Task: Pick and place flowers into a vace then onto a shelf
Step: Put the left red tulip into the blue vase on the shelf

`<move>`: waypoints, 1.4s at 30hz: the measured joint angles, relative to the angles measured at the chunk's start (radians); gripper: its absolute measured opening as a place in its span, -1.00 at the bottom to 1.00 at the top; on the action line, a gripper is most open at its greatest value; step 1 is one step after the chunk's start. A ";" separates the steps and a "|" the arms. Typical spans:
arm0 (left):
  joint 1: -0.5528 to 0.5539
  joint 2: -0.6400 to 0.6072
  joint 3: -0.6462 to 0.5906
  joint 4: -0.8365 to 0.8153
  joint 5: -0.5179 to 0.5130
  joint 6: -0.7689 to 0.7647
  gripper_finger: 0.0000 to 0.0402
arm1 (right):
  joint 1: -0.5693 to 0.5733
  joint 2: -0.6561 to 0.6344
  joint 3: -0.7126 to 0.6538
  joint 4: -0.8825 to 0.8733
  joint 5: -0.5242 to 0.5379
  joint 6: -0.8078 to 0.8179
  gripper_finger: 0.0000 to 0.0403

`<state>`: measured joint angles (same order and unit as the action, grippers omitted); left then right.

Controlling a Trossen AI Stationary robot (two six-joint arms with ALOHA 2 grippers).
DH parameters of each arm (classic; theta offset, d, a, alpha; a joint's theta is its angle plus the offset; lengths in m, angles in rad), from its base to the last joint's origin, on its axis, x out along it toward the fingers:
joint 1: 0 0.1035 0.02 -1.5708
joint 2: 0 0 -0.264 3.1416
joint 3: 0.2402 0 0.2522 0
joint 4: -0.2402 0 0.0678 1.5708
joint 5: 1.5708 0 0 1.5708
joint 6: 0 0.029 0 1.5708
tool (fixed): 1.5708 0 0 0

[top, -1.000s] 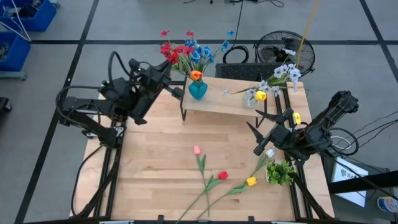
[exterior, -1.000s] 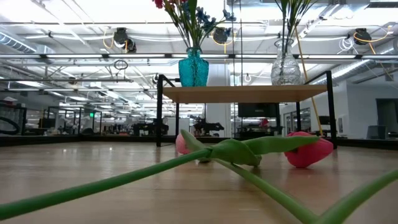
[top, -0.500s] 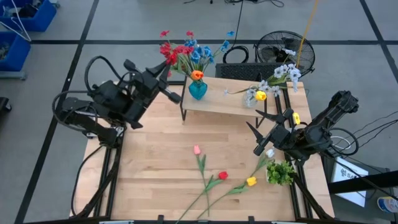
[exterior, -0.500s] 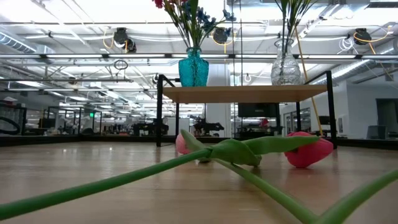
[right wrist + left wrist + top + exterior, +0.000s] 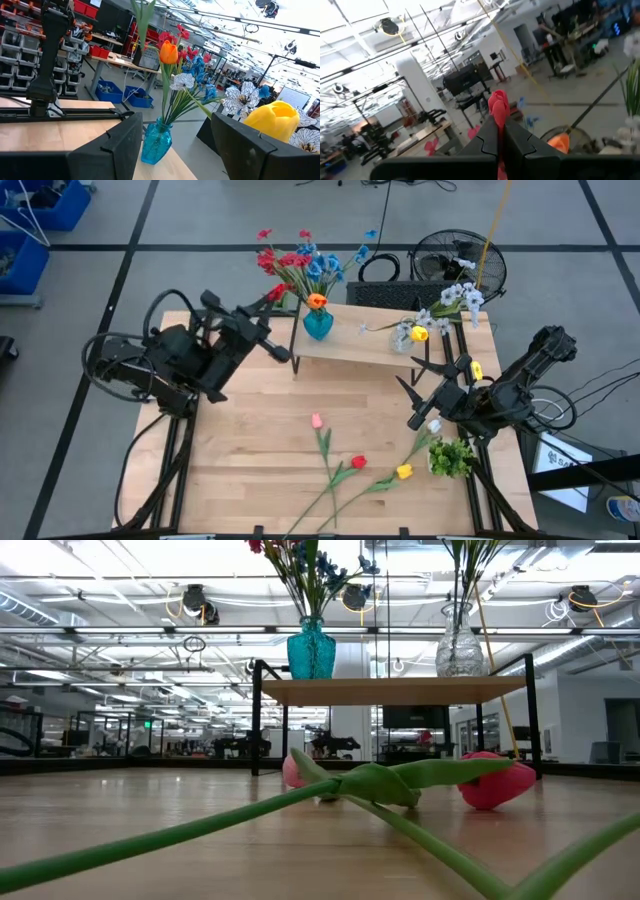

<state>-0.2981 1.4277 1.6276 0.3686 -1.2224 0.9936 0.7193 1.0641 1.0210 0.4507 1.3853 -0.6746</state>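
Withdrawn from the shelf point(image 5: 375, 340), left fingers point(image 5: 485, 142) clamp a red flower point(image 5: 498, 106).

We can read no text, label, brand, number or sign in any view; whatever may be printed in the room behind the table is too small for us to read.

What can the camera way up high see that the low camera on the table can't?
Only the high view shows both arms: the left gripper shut on a red flower near the blue vase, the right gripper open beside the shelf, plus a leafy green clump. Only the low view shows the room's ceiling lights. Both show the shelf, the blue vase, the clear vase and loose flowers on the table.
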 joint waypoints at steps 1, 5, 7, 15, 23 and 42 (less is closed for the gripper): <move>-0.006 0.000 0.000 0.000 -0.011 0.013 -0.96 | 0.000 0.000 0.000 0.000 0.000 0.000 0.13; -0.011 -0.001 0.000 0.005 -0.016 0.022 -0.97 | 0.000 0.000 0.000 0.000 0.000 -0.001 0.13; -0.003 -0.001 0.000 0.005 -0.001 0.022 -0.97 | 0.000 0.000 0.000 0.000 0.000 0.000 0.13; 0.046 -0.001 0.000 0.027 0.026 0.024 -0.97 | 0.000 0.000 0.000 0.000 0.000 0.002 0.13; 0.088 -0.001 0.000 0.026 0.052 0.019 -0.97 | 0.000 0.000 0.000 0.000 0.000 0.016 0.13; 0.078 -0.001 0.000 0.026 0.088 -0.036 -0.95 | 0.000 0.000 0.000 0.000 0.000 0.005 0.13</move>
<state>-0.2206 1.4269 1.6276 0.3943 -1.1339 0.9572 0.7193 1.0641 1.0210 0.4510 1.3855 -0.6693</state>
